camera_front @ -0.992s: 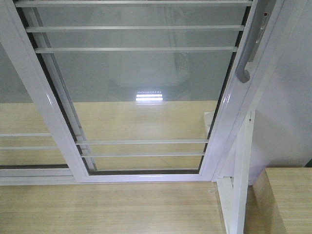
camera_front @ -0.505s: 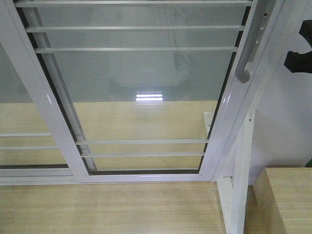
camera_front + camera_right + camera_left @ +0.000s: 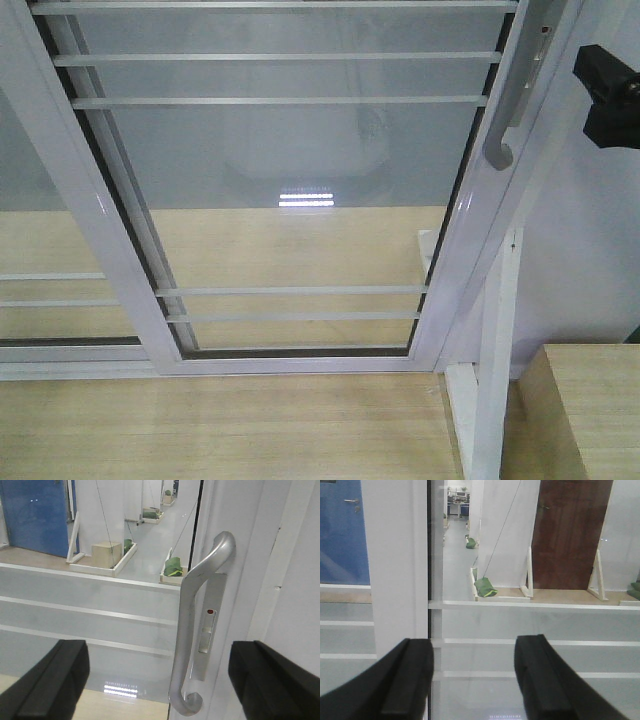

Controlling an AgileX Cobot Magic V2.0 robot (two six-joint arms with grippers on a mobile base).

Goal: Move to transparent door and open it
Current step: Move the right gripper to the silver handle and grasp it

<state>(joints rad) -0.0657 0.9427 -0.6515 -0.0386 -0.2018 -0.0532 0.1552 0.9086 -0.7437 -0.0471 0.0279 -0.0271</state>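
Your right gripper [image 3: 160, 652] is spread wide and holds nothing. Its two black fingers frame the curved silver-grey handle [image 3: 187, 630], which stands upright between them and seems not yet touched. Your left gripper [image 3: 472, 650] is also wide open and empty, facing the glass. The handle is fixed to the right-hand stile of the transparent door [image 3: 290, 150], a tall clear panel in a glossy white frame crossed by thin white horizontal bars [image 3: 280, 57], directly ahead of you. Expect the panel to be rigid and fairly heavy, running sideways on its track. The glass is fragile and the frame looks slippery, so close on the handle's straight middle section and push leftward along the track.
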